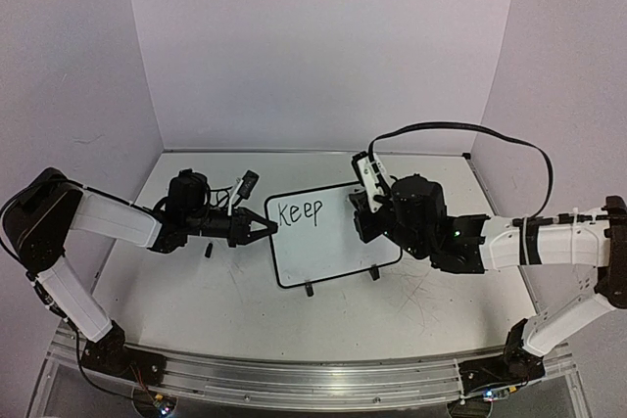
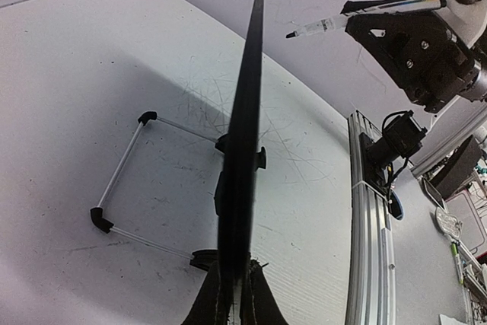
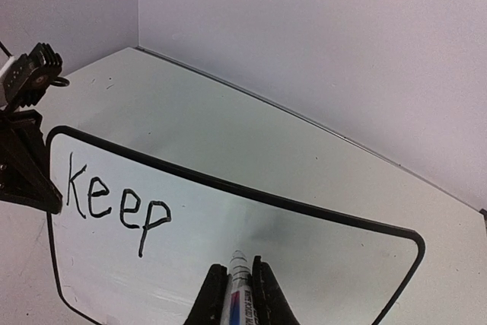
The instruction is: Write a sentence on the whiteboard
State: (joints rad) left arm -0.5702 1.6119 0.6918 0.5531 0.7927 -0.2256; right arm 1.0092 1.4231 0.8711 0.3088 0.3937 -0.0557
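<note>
We are listing the whiteboard [image 1: 338, 247] as white, thinly framed in black; its lettering [image 1: 300, 213] as black; the marker [image 3: 240, 302] as white with a blue-and-red label; the tabletop [image 1: 225, 305] as white, scratched grey; the left claw [image 1: 270, 229] and right claw [image 3: 239, 270] as black.

Black handwritten lettering [image 1: 300, 212] "Keep" on whiteboard [image 1: 335, 248], upper left.
</note>
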